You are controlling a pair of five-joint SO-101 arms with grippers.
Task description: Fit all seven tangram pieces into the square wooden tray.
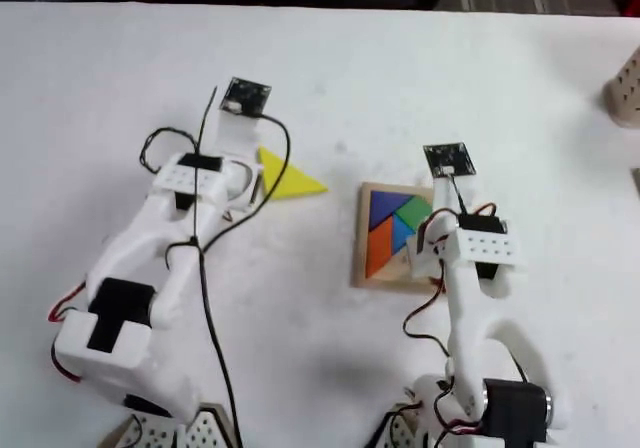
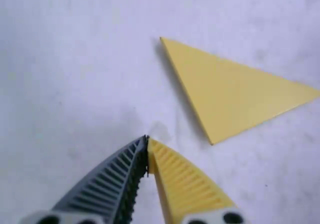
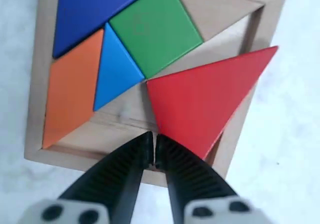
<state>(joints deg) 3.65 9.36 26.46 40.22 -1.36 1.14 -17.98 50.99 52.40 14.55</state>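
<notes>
The square wooden tray (image 1: 358, 238) lies right of the table's middle. In the right wrist view the tray (image 3: 36, 84) holds a dark blue triangle (image 3: 90, 6), a green square (image 3: 157, 31), an orange piece (image 3: 70, 91), a light blue triangle (image 3: 115, 69) and a pale wood-coloured triangle (image 3: 215, 6). A red triangle (image 3: 200, 99) lies askew, one corner over the tray's rim. My right gripper (image 3: 154, 138) is shut, its tips just beside the red triangle's edge. The yellow triangle (image 2: 230, 89) lies flat on the table, the same yellow triangle (image 1: 290, 180) left of the tray. My left gripper (image 2: 146, 140) is shut, close beside it and holding nothing.
A wooden object (image 1: 625, 88) stands at the table's far right edge. Black cables (image 1: 205, 268) trail over the left arm. The white table (image 1: 330, 78) stretches open behind both arms.
</notes>
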